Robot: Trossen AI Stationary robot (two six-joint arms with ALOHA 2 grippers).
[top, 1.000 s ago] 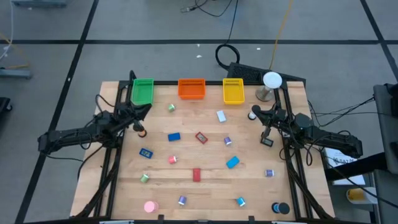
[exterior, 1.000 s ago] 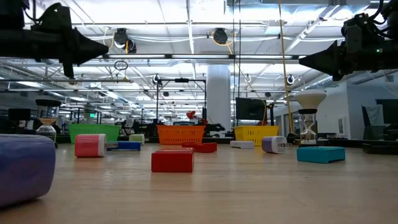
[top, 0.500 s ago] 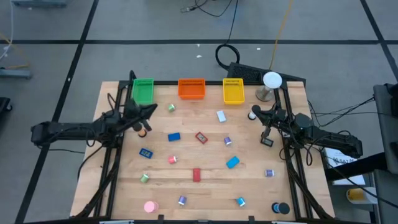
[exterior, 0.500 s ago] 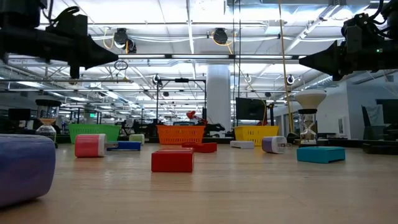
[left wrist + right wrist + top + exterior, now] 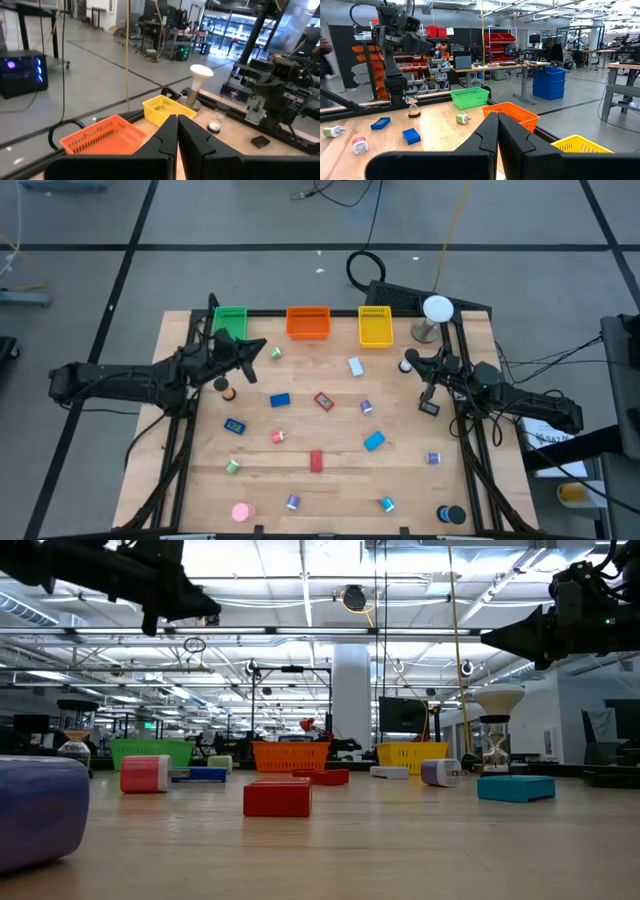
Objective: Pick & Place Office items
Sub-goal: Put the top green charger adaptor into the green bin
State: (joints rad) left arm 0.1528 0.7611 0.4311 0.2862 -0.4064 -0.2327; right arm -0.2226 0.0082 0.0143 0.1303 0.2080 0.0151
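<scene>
Several small office items lie scattered flat on the wooden table: a blue block point(image 5: 280, 400), a red block point(image 5: 316, 461), a pink roll point(image 5: 242, 511), a white piece point(image 5: 355, 366) and a light-blue block point(image 5: 374, 441). In the low view the red block point(image 5: 277, 796) sits nearest the middle. My left gripper point(image 5: 262, 346) hovers shut above the table's far-left part, near the green tray point(image 5: 229, 326), and touches nothing. Its shut fingers point(image 5: 176, 120) point toward the right side. My right gripper point(image 5: 412, 360) waits shut, high over the far-right edge.
An orange tray point(image 5: 308, 322) and a yellow tray point(image 5: 375, 326) stand along the far edge beside the green one. A white cone-shaped lamp on a stand point(image 5: 436, 310) occupies the far-right corner. Small hourglasses stand at the left point(image 5: 228, 392) and right point(image 5: 408, 366) sides. Black frame rails run along both sides.
My left gripper has swung from the table's left side toward the right and the far edge, rising as it went, and stays shut. The right arm and the items have kept still.
</scene>
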